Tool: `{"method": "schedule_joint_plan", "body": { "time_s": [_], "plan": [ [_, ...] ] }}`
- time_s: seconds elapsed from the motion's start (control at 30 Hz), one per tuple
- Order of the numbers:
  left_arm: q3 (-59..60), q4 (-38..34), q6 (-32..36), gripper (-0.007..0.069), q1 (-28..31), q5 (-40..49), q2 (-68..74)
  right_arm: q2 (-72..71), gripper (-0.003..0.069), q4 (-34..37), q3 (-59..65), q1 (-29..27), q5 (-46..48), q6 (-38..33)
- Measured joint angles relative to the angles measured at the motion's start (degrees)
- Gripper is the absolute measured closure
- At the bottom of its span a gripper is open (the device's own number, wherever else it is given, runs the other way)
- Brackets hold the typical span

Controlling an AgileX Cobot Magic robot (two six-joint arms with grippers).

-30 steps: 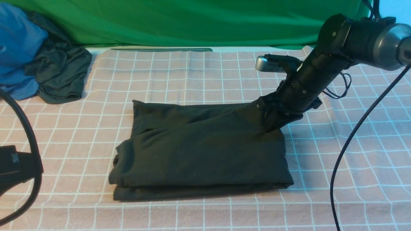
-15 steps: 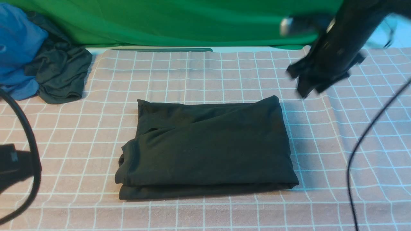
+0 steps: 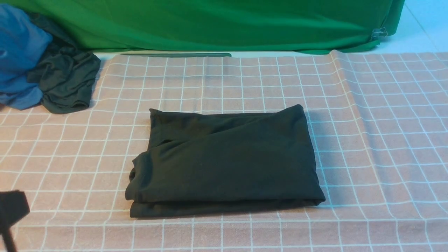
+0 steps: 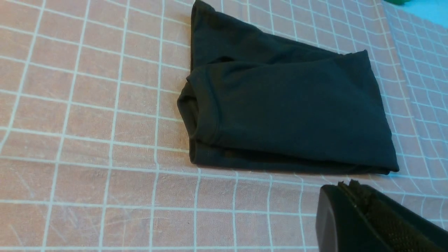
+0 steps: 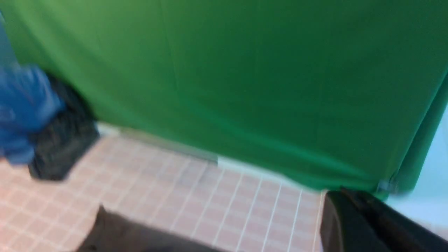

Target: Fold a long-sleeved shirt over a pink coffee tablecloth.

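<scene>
One arm fewer in the front view: the right arm has left it; the folded long-sleeved shirt point(image 3: 224, 161) lies mid pink coffee tablecloth point(image 3: 385, 140), untouched; left wrist view: left pincer point(image 4: 350, 189) pressed closed, empty, near the shirt; right wrist view: right pincer point(image 5: 344, 197) closed, blurred.

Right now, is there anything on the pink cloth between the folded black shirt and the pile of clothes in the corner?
No. In the front view only bare pink tablecloth separates the black shirt from the clothes pile.
</scene>
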Motion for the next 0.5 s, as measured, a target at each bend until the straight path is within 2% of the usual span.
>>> {"method": "schedule_joint_plan", "body": {
  "time_s": [0.3,0.5],
  "plan": [
    [2.49,-6.02,0.11,0.0611,0.0,-8.49,-12.08,-30.56,0.0616,-0.16,31.34,0.0,-20.1,-1.16],
    [5.49,-5.88,0.11,0.0611,0.0,-9.52,-14.68,-45.1,0.0615,-0.16,47.37,0.0,-34.16,-0.9]
  ]
}}
